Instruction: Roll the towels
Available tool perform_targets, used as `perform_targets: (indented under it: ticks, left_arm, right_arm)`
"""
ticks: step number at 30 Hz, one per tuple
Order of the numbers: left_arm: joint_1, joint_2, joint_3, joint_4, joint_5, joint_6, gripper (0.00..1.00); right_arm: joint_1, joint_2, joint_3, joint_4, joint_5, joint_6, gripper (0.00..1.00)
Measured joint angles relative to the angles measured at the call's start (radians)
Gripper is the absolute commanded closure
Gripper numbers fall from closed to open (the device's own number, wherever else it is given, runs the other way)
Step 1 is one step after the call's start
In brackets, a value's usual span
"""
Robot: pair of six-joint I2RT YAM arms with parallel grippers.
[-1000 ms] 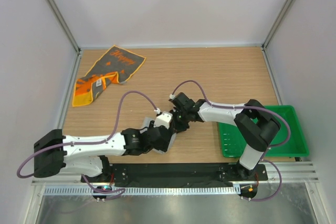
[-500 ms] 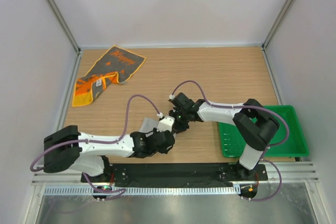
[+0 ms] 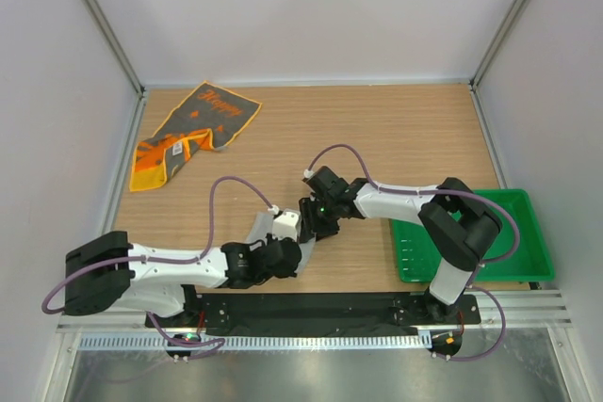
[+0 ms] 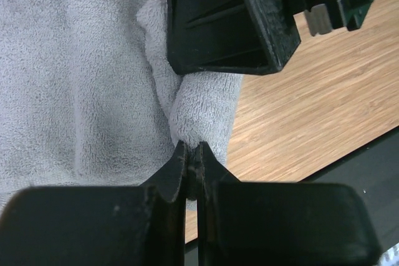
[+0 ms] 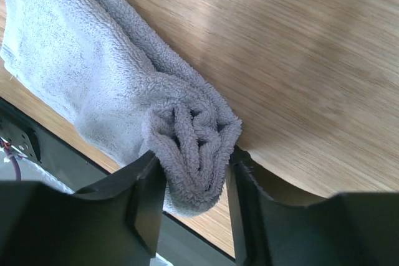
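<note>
From above, the dark grey towel (image 3: 193,127), printed and edged in orange, lies crumpled at the far left of the wooden table (image 3: 396,129). The green tray (image 3: 499,195), ribbed plastic, sits near right. Both arms meet near the middle, where they hide all but a corner of the light grey towel (image 3: 261,227). The states of the left gripper (image 3: 298,249) and right gripper (image 3: 309,223) cannot be read here.

The left wrist view shows looped terry cloth (image 4: 75,91). The left gripper (image 4: 192,154) is fully closed, its tips against a rounded fold. Whether cloth is pinched cannot be told.

Only the right wrist view shows the roll's spiralled end. The right gripper (image 5: 190,185) stands part open around it, with both fingers touching the cloth (image 5: 93,66).
</note>
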Motion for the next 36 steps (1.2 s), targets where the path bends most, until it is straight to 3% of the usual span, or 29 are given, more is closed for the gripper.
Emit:
perform_targets:
  ticks: [13, 20, 36]
  left_arm:
    - [0.056, -0.01, -0.037, 0.058, 0.071, -0.039, 1.0]
    - [0.077, -0.01, -0.041, 0.07, 0.096, -0.043, 1.0]
    - [0.128, -0.002, -0.06, 0.12, 0.16, -0.071, 1.0]
  right_arm:
    - [0.006, -0.039, 0.003, -0.01, 0.066, 0.004, 0.17]
    - [0.005, -0.144, -0.036, -0.019, 0.138, 0.014, 0.05]
    - [-0.002, -0.352, -0.144, 0.04, 0.209, 0.036, 0.01]
